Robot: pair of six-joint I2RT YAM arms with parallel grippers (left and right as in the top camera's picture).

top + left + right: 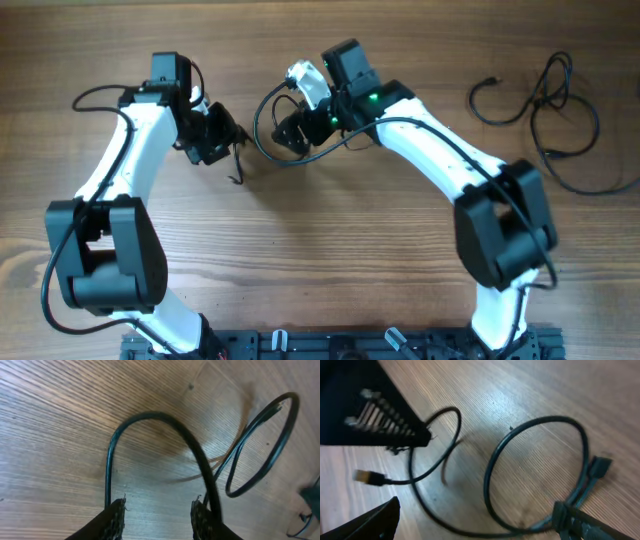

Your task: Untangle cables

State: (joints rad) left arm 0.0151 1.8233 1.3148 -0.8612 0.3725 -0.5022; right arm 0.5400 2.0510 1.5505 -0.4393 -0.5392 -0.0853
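One cable (150,415) is seen arched just ahead of the left jaws, with one leg coming down beside each tip. A further loop (260,445) of it hangs beyond, above the worktop (60,420). From overhead only a short hooked stretch (241,170) is made out, running from the left jaws toward the near edge, between the two arms. The left jaws are seen partly apart, with bare wood between the tips and nothing clamped there. Whether the cable is draped against their outer sides cannot be told. The right jaws are spread fully and nothing is held. In the right wrist view a plug (367,476) is seen beyond the right-hand tip, its cord running away across the wood into a wide ring (535,422). The left arm (110,170) is judged the nearer to the arch, while the free plug end lies toward the right jaws. More cables (545,110) lie loose at the far right, well apart from both arms.
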